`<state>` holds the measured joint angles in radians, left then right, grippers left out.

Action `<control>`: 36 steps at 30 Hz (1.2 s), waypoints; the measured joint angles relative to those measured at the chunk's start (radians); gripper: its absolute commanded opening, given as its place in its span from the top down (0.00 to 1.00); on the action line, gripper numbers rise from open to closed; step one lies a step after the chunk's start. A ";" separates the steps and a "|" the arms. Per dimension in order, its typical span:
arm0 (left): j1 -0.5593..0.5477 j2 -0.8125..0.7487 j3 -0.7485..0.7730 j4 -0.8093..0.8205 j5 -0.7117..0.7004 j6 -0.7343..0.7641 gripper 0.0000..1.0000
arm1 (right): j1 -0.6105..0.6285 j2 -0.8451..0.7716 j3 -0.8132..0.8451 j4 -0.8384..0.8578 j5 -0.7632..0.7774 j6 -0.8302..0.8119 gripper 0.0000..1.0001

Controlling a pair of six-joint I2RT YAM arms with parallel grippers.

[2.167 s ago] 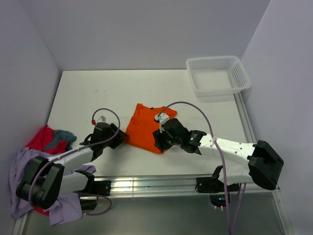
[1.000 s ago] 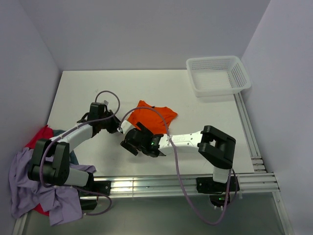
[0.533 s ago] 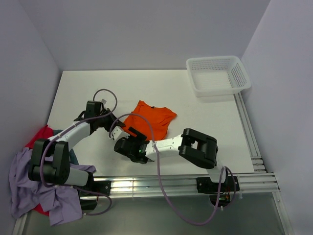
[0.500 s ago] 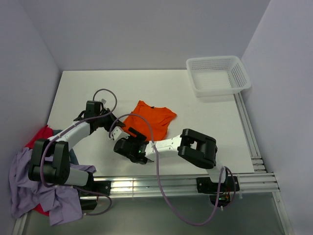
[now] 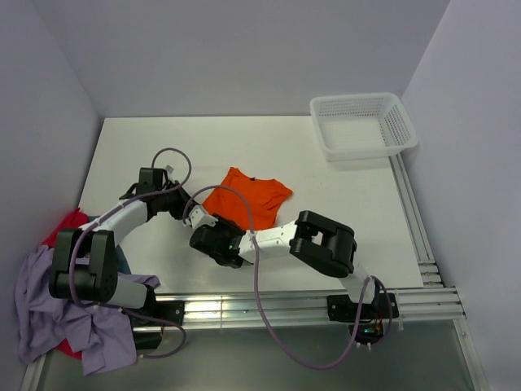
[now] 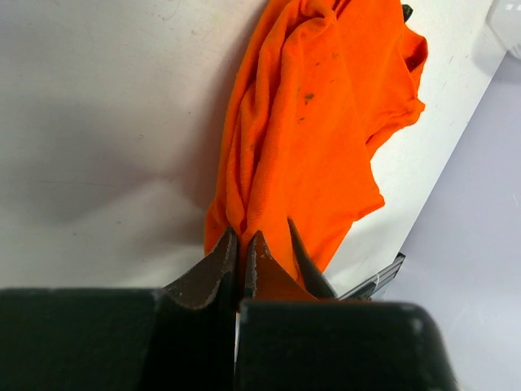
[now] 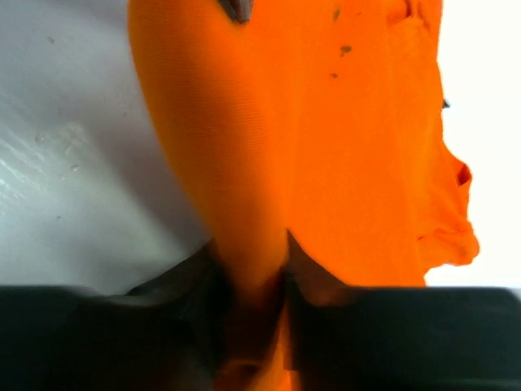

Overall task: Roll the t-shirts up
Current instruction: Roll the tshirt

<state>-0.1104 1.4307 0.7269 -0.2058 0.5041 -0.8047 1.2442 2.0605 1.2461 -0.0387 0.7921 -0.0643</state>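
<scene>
**Top view.** The orange t-shirt lies mid-tabletop. It is plain bright fabric, mostly flat, with a clear t-shirt outline. The long axis runs roughly from near-left to far-right, and there is a small dark mark at the far edge. The near-left end is gathered to a point, where the left gripper and right gripper both meet it. The two overlap here and are too small for their jaws to be read. The other t-shirts, lavender and red, are heaped over the front-left edge, partly behind the left arm. A white perforated basket sits at the far-right corner, well apart from the shirt.

**Left wrist view.** The shirt stretches away from the jaws, up and to the right, with long folds parallel to that axis. A few dark specks show on the cloth. The jaws are pinched almost together on the thin edge of the nearest fold. A dark pointed tip stands just to their right; I cannot tell what it belongs to. The gripper body blocks the lower part of the frame.

**Right wrist view.** Orange cloth fills most of the frame and is blurred at close range. One rounded ridge of fabric runs from the jaws upward. The jaws are drawn in narrow on that ridge, and cloth fills the gap between them. The fingers are dark and soft-edged. A grey tip is cut off at the top edge.
</scene>
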 measured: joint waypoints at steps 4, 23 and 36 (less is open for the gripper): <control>0.003 0.000 0.006 -0.002 0.006 0.005 0.91 | -0.001 0.011 0.016 -0.027 -0.002 0.002 1.00; 0.034 -0.051 0.042 -0.065 -0.092 0.053 0.18 | -0.230 -0.075 0.130 -0.306 -0.742 0.114 1.00; 0.035 -0.240 -0.093 0.035 -0.127 0.048 0.18 | -0.504 0.095 0.378 -0.488 -1.453 0.154 1.00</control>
<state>-0.0753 1.1908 0.6338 -0.1711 0.3771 -0.7567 0.7406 2.1551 1.6241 -0.5266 -0.6605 0.0895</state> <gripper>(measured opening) 0.822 0.037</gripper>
